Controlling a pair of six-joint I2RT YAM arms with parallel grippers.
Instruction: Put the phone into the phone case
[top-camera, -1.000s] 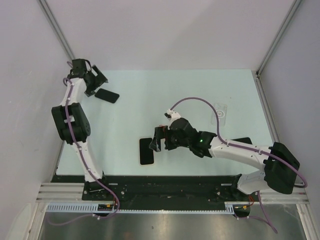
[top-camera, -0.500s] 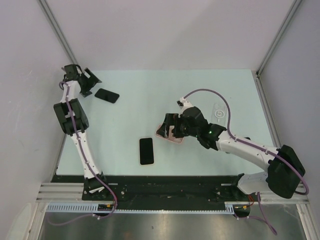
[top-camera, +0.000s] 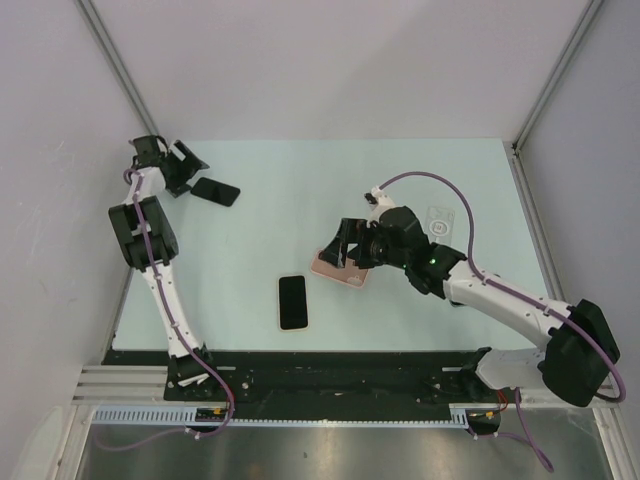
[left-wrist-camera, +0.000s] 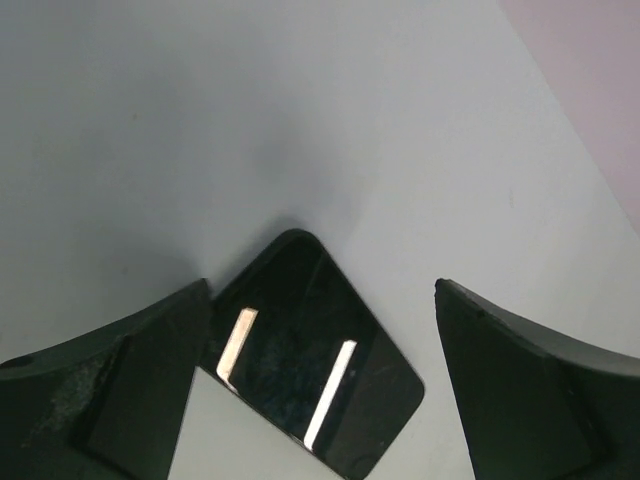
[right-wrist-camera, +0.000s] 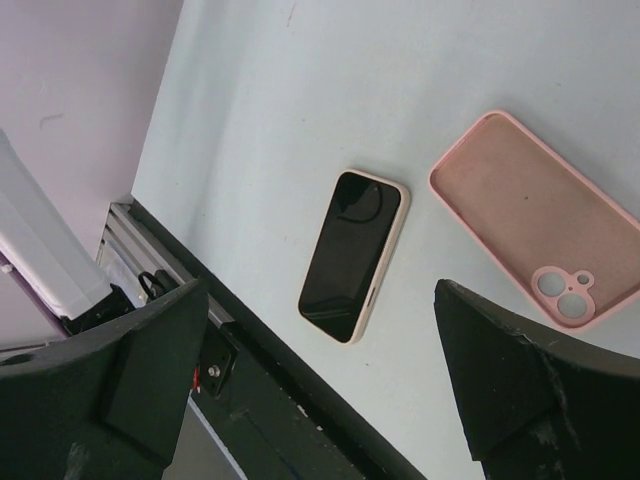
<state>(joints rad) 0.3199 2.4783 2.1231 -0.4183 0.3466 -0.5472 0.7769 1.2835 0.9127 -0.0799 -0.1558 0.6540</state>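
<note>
Your left end effector (left-wrist-camera: 322, 320) hangs wide over the phone (left-wrist-camera: 310, 375) at ten o'clock; next, close on it.

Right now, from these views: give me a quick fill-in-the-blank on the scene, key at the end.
The soft, empty rectangular phone case is ____ in colour.
Its camera cut-out shows ____ round holes.
The dark-screened phone with a cream rim lies screen ____.
The left gripper, at a glossy black phone, has its jaws ____.
Missing words: pink; two; up; open.
</note>
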